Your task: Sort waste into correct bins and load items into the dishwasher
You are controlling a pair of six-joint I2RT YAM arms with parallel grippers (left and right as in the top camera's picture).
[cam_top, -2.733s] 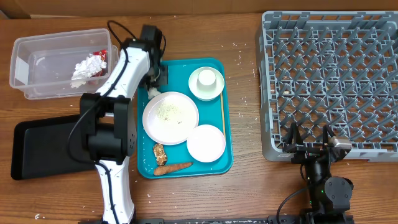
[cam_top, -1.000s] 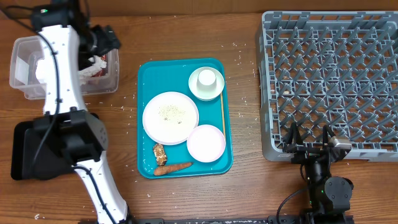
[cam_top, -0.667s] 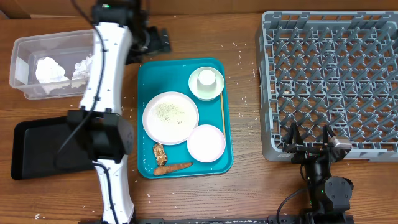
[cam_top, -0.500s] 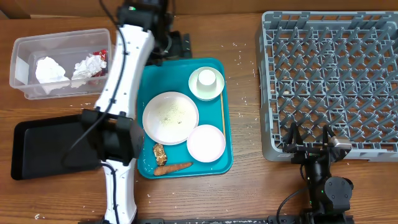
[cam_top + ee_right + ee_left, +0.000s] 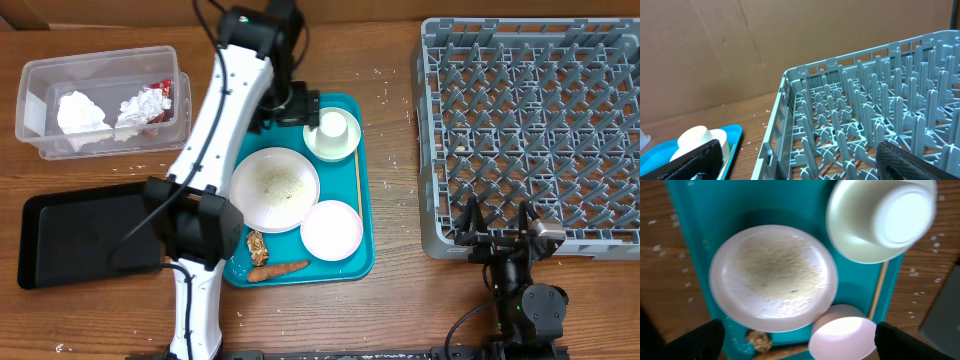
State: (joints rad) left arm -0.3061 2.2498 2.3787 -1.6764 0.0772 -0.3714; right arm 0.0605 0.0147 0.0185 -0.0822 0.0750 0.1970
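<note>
On the teal tray (image 5: pixel 235 120) lie a white plate (image 5: pixel 274 188) dusted with rice grains, a pale pink cup (image 5: pixel 331 229), a brown food lump (image 5: pixel 257 246) and a carrot piece (image 5: pixel 280 269). A white cup (image 5: pixel 333 126) stands in a white bowl (image 5: pixel 345 148) at the tray's back right. My left gripper (image 5: pixel 298 106) hovers open over the tray's back edge, just left of the cup. From the left wrist, plate (image 5: pixel 772 277), bowl (image 5: pixel 850 235), cup (image 5: pixel 902 212) and pink cup (image 5: pixel 842 337) lie below my empty left gripper (image 5: pixel 800 349). My right gripper (image 5: pixel 497 225) rests open at the grey dishwasher rack's (image 5: pixel 530 130) front edge.
The clear tub (image 5: pixel 40 75) at the back left holds two crumpled tissues (image 5: pixel 80 110) and a red wrapper (image 5: pixel 160 95). The flat black tray (image 5: pixel 80 235) lies in front of it. A thin wooden stick (image 5: pixel 357 190) lies along the teal tray's right side. Crumbs dot the wood near the rack.
My left arm swung right from over the clear tub to the teal tray's back edge. A second tissue now lies in the tub. The right arm stayed still.
</note>
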